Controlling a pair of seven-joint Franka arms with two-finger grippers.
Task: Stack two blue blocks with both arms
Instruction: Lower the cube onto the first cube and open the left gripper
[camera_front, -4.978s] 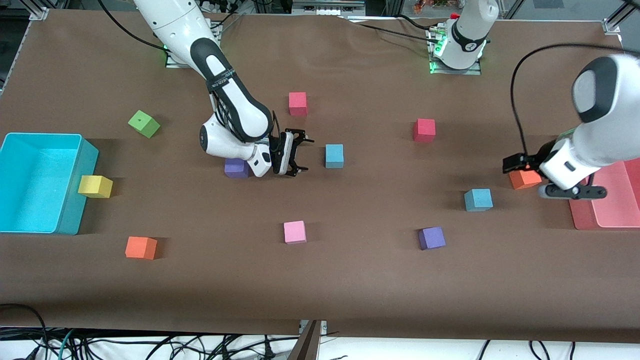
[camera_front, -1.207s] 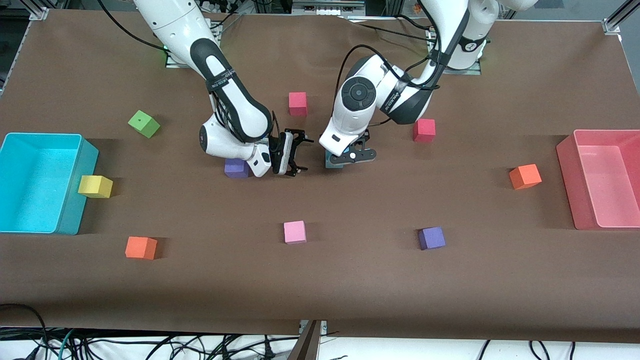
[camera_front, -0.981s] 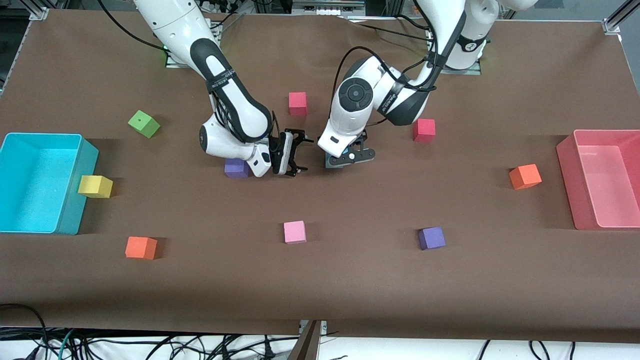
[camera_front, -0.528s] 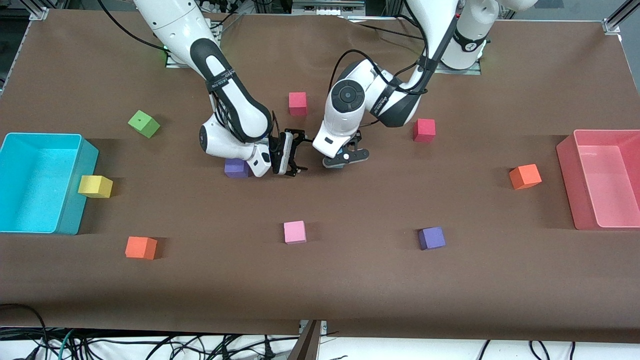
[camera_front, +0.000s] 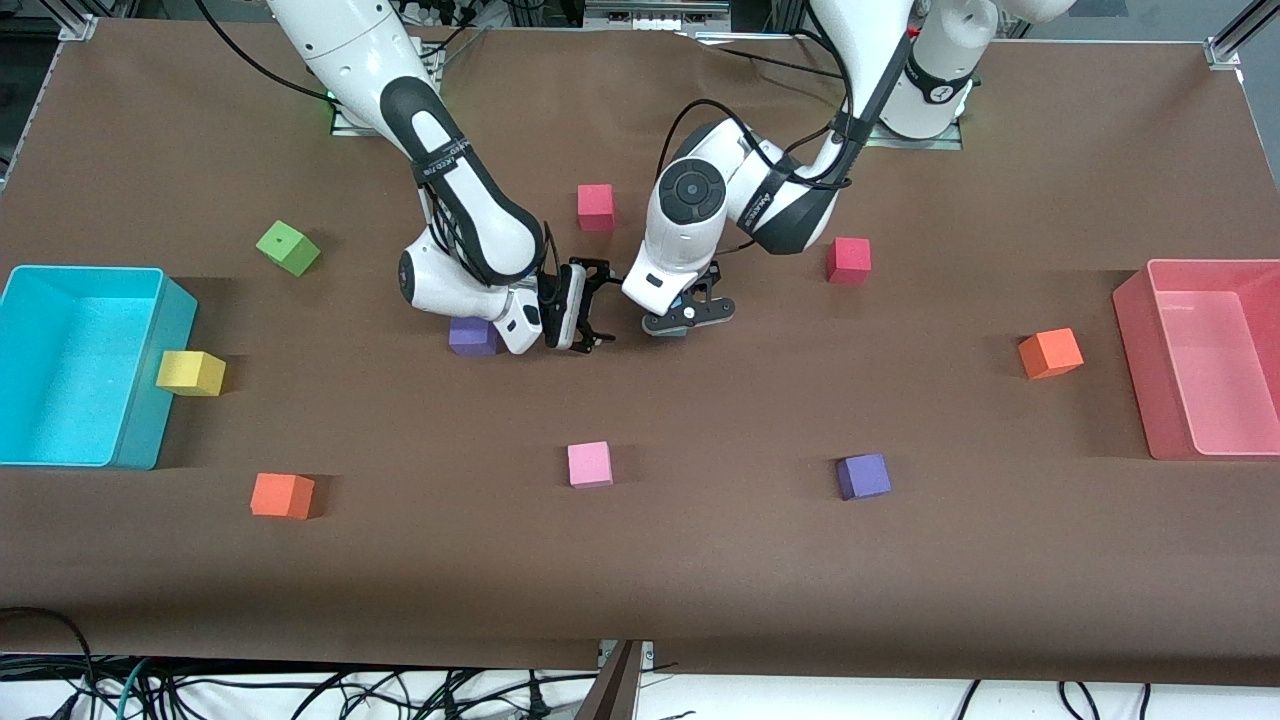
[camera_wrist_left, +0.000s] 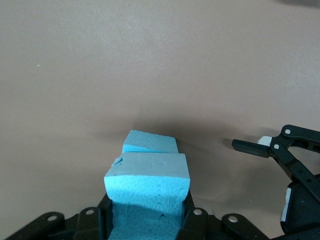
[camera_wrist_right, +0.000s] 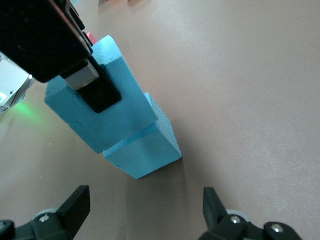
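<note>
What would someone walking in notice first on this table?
Near the middle of the table, the left pincer is shut on a blue block, holding it on top of a second blue block. Right beside it the right pincer waits open, just above the cloth. Coloured cubes lie scattered around, with a cyan bin at the right arm's end.

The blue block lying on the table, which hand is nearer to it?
Left. The left hand holds the other blue block right over the lower blue block; the right hand waits open beside it.
</note>
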